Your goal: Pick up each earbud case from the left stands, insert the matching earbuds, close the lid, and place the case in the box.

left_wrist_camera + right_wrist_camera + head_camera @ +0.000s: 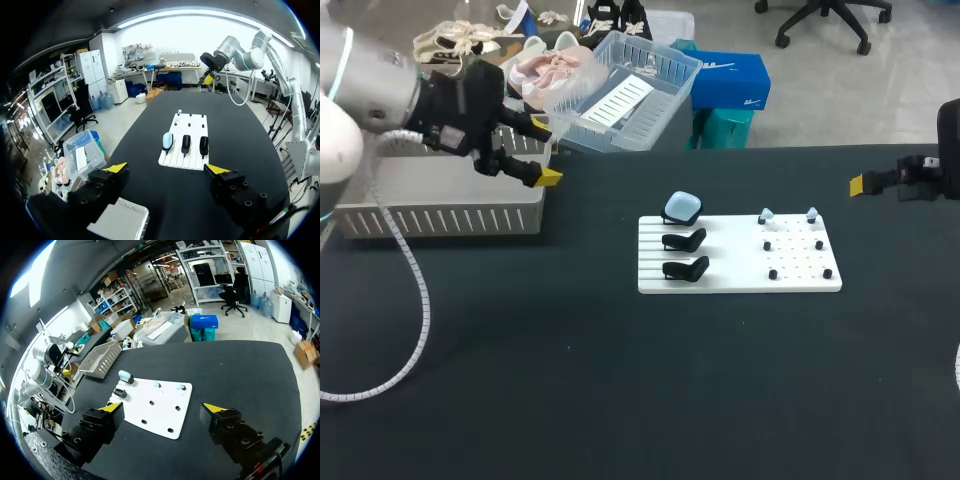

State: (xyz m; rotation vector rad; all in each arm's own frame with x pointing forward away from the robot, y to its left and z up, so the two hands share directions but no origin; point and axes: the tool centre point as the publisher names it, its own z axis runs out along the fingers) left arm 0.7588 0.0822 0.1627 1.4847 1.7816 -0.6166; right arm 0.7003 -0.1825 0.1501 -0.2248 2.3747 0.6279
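Observation:
A white board [740, 262] lies mid-table. On its rear stand sits a light blue earbud case [682, 208], lid shut; the two black stands [685, 241] in front of it are bare. Two pale blue earbuds [767, 215] perch on pegs at the board's far right side. The slotted white box [440, 205] stands at the left. My left gripper [545, 151] hovers open over the box's right end, empty. My right gripper [865, 184] is open at the far right edge, away from the board. The board [182, 150] and case [167, 141] lie ahead of the left gripper [166, 168], and the board [157, 402] also ahead of the right gripper [162, 407].
Several small black pegs [796, 258] dot the board's right half. The left arm's white coiled cable [412, 300] hangs over the table's left part. Dark tabletop [620, 380] stretches in front of the board.

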